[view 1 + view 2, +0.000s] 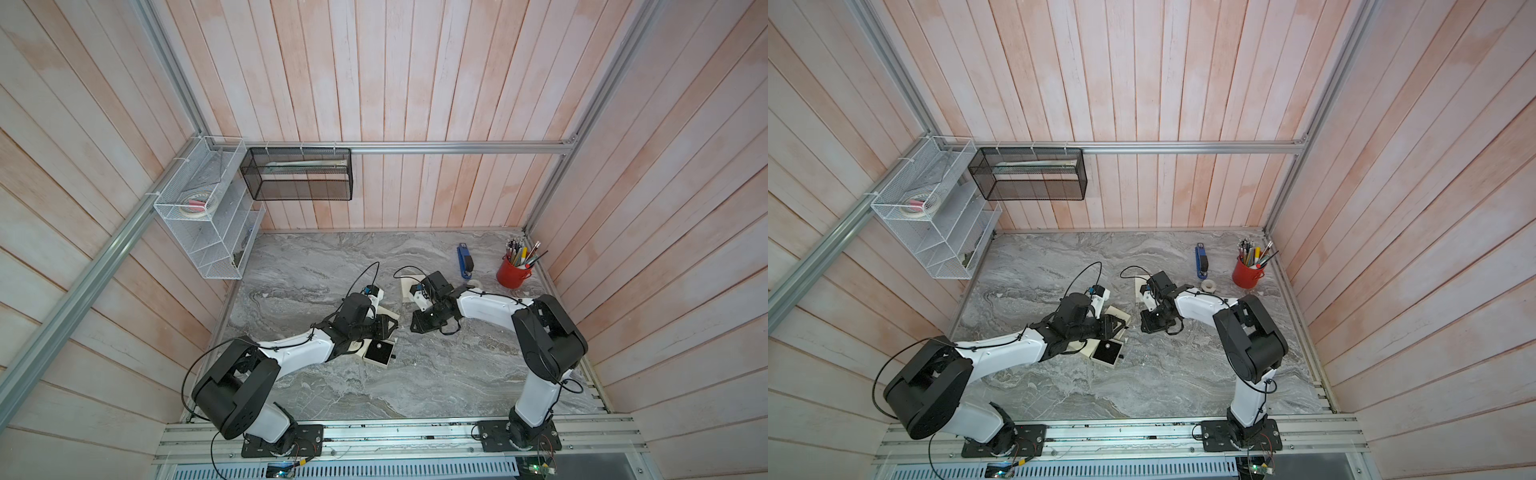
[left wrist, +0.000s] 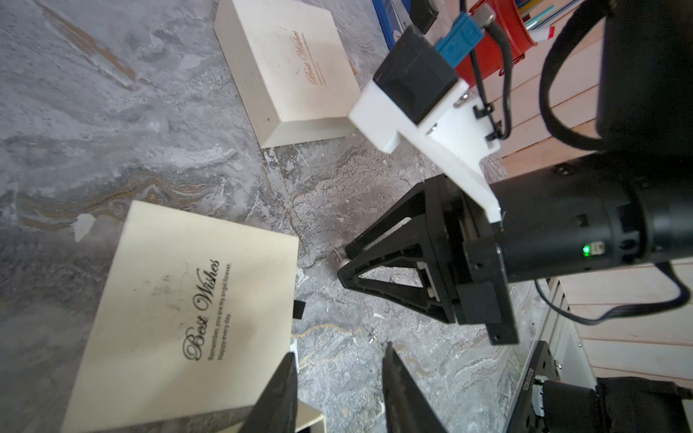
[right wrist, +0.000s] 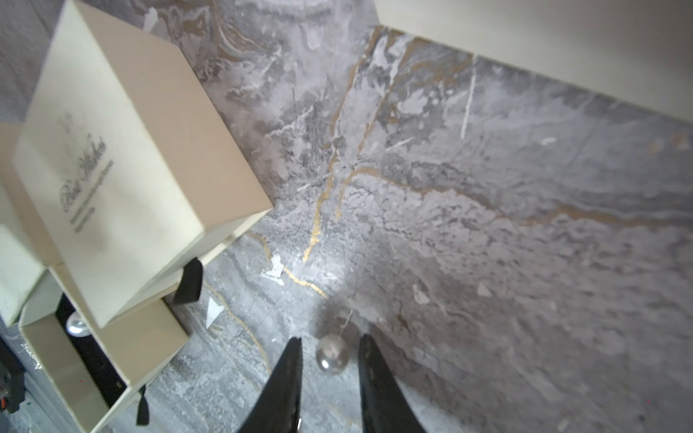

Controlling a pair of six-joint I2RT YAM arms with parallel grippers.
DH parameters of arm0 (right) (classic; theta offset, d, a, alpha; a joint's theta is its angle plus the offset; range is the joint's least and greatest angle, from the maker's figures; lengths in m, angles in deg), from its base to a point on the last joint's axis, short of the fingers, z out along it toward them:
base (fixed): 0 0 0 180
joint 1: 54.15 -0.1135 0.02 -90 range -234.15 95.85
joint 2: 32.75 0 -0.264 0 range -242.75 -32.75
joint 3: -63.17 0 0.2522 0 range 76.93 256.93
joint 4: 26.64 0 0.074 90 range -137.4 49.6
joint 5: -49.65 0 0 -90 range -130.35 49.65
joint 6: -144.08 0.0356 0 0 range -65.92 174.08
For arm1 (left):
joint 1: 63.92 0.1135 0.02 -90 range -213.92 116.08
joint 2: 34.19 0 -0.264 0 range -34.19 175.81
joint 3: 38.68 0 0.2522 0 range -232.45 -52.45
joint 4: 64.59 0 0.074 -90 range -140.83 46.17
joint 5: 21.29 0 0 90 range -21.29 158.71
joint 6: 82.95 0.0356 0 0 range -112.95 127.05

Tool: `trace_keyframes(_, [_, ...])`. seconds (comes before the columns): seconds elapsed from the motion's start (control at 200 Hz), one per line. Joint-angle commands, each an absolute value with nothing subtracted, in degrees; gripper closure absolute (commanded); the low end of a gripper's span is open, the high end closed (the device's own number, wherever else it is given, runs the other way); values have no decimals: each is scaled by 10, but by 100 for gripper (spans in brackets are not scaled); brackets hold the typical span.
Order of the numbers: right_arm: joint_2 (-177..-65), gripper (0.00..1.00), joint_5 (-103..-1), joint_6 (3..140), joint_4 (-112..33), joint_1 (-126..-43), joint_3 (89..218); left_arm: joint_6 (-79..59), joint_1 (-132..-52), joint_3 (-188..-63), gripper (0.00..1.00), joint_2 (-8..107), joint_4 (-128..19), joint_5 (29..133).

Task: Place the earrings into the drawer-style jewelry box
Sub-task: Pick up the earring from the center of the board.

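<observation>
A small, round, glossy pearl earring on a thin metal pin was found lying on the grey marbled counter. It lay just to the right of the cream cardboard jewelry box printed with "Best Wishes". The right fingers were spread and were set on both sides of the bead. A small gap was left on each side, so nothing was pinched. The left fingers were spread too and were empty, held close over a corner of the box. The cream drawer with its black lining was pulled out toward the near side, and a second pearl earring was already laid inside it.

The earring on the counter was judged to be very light, hard and smooth. Because of its round shape, it was expected to roll, or to slip out sideways if it was squeezed off its centre. The pin looked thin enough to be bent easily. The best hold was therefore thought to be across the middle of the bead, with gentle pressure and with the pin left free between the fingers.
</observation>
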State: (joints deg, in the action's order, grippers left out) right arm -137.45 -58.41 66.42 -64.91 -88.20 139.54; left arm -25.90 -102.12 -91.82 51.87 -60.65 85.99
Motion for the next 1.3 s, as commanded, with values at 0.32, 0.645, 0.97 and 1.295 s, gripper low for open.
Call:
trace_keyframes(0.32, [-1419,73,-483,656,-732,-912,1433,-251,-1020,-919,61,513,-599,843])
trace_keyframes(0.645, [-1406,75,-468,661,-742,-912,1433,-249,-1019,-923,61,517,-599,845])
trace_keyframes(0.97, [-1399,74,-459,663,-746,-912,1429,-247,-1019,-923,61,517,-599,845])
trace_keyframes(1.295, [-1399,76,-460,663,-747,-912,1430,-244,-1017,-925,61,516,-594,844])
